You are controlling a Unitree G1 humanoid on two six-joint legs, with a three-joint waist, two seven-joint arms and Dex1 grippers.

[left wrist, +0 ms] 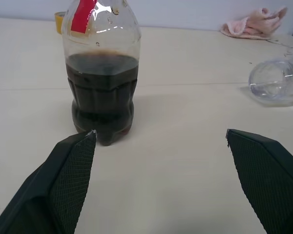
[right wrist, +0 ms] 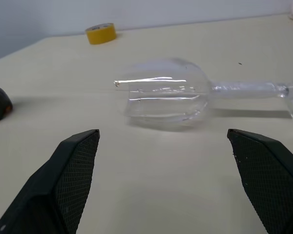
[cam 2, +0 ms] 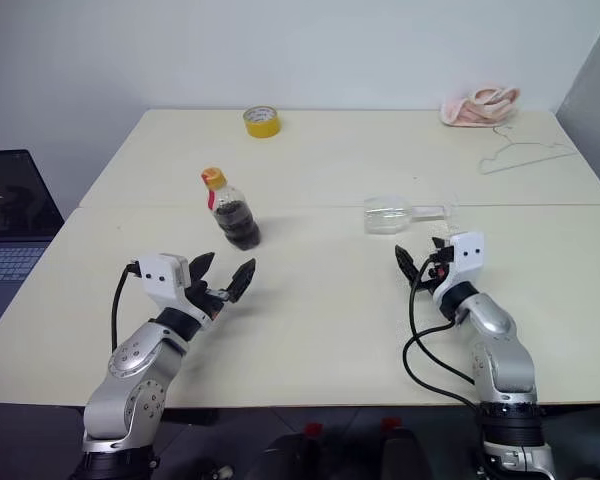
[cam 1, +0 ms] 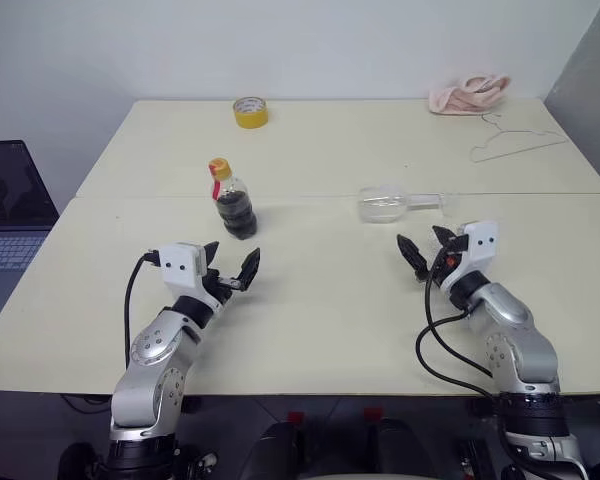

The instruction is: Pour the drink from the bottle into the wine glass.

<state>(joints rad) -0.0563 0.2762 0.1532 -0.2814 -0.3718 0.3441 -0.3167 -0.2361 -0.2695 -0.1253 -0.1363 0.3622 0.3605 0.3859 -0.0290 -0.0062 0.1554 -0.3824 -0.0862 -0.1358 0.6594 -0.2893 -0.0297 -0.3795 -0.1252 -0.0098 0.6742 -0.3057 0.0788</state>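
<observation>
The bottle (cam 1: 232, 200) stands upright on the table (cam 1: 320, 320), left of centre, with a yellow-orange cap and a red strip at the neck. The dark drink (left wrist: 102, 92) fills its lower half. The wine glass (cam 1: 385, 203) lies on its side, right of centre, with its bowl toward the bottle and its stem pointing right. My left gripper (cam 1: 232, 258) is open just in front of the bottle, apart from it. My right gripper (cam 1: 427, 250) is open in front of the glass (right wrist: 161, 92), with nothing between its fingers.
A yellow tape roll (cam 1: 250, 111) sits at the far side of the table. A pink cloth (cam 1: 468, 93) and a wire hanger (cam 1: 515, 143) lie at the far right. A laptop (cam 1: 10, 215) stands off the table's left edge.
</observation>
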